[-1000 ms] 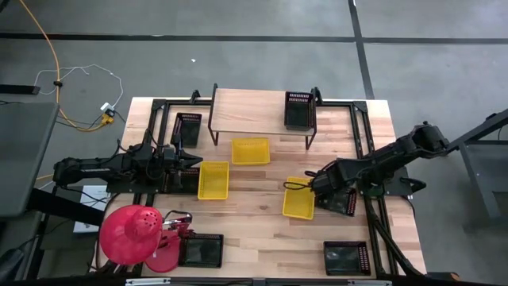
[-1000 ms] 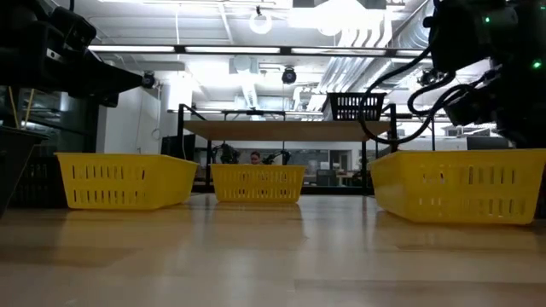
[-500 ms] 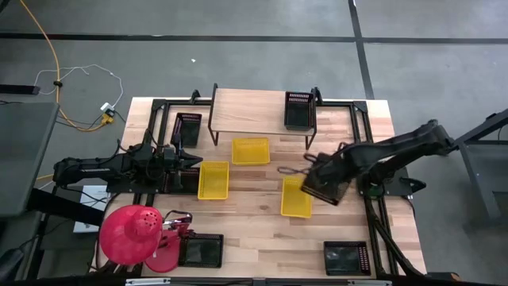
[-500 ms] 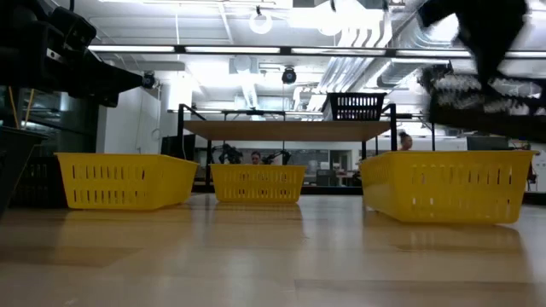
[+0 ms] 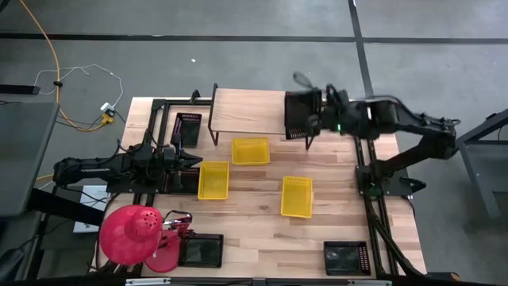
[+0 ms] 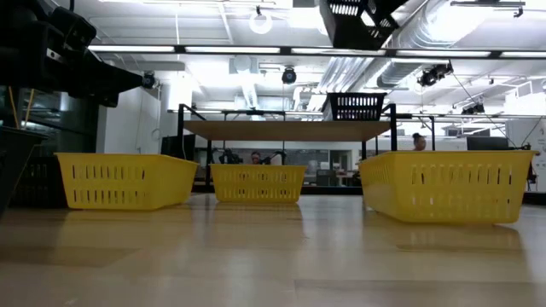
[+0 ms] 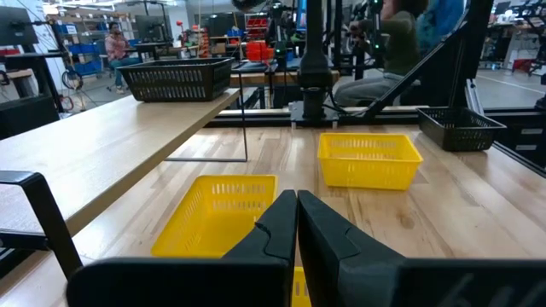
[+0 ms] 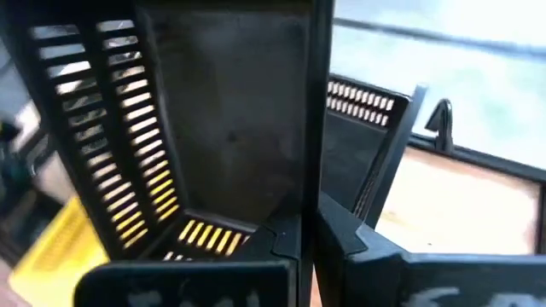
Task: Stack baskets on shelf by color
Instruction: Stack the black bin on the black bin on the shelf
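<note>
R gripper (image 5: 317,119): raised above the R end of the shelf (image 5: 246,111), fingers (image 8: 294,230) pinched on the wall of a black basket (image 8: 213,119). In the wrist view that basket hangs tilted, close in front of the fingers. A 2nd black basket (image 5: 299,111) sits on the shelf top at its R end, beneath/just beside the gripper; the high view does not separate the held basket from the one on the shelf. Low view: carried black basket (image 6: 354,19) is well above the shelf basket (image 6: 356,107), no contact.

L gripper (image 5: 190,161): low over the table's L side, fingers (image 7: 277,230) pressed together, holding nothing. Nearest yellow basket (image 5: 213,180) lies just ahead of and below the fingertips. 2nd yellow basket (image 5: 250,151) is farther ahead, in front of the shelf, beside its legs. 3rd yellow basket (image 5: 297,196) is well apart to the R, on open tabletop.

Other black baskets:
- 1 (image 5: 188,127) near the L arm, beside the shelf's L end.
- 1 (image 5: 200,250) at the table's near-L edge.
- 1 (image 5: 346,257) at the near-R edge.

A red funnel-like object (image 5: 131,233) sits at the near-L corner.

All 3 yellow baskets are on the table, upright, none touching another.
</note>
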Robot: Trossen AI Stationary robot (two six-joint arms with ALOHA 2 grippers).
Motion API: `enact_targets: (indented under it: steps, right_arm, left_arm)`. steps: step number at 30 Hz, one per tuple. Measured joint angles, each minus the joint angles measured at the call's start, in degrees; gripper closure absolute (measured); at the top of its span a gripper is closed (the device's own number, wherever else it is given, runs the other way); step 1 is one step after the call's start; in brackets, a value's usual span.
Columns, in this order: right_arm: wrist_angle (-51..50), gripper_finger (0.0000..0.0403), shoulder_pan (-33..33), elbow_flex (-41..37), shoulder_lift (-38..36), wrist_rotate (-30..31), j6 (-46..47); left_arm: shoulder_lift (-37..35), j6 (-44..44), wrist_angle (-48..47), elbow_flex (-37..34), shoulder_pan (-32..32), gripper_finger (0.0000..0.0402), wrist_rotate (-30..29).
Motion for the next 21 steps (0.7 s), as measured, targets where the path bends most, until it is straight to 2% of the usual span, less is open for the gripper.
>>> enact_targets:
  steps: [3, 9, 15, 21]
  right_arm:
    - [1.2, 0.0402, -6.6, 0.1, 0.2, -5.3, 0.0]
    - [-0.1, 0.0402, -16.2, 0.1, 2.3, -10.6, -0.5]
    - [-0.1, 0.0402, -20.8, 0.1, 5.0, -16.9, -2.5]
    - [0.0, 0.0402, -23.0, 0.0, 7.6, -18.4, -3.5]
  left_arm:
    - [0.0, 0.0, 0.0, 0.0, 0.0, 0.0398, 0.0]
    - [0.0, 0.0, 0.0, 0.0, 0.0, 0.0398, 0.0]
    - [0.0, 0.0, 0.0, 0.0, 0.0, 0.0398, 0.0]
    - [0.0, 0.0, 0.0, 0.0, 0.0, 0.0398, 0.0]
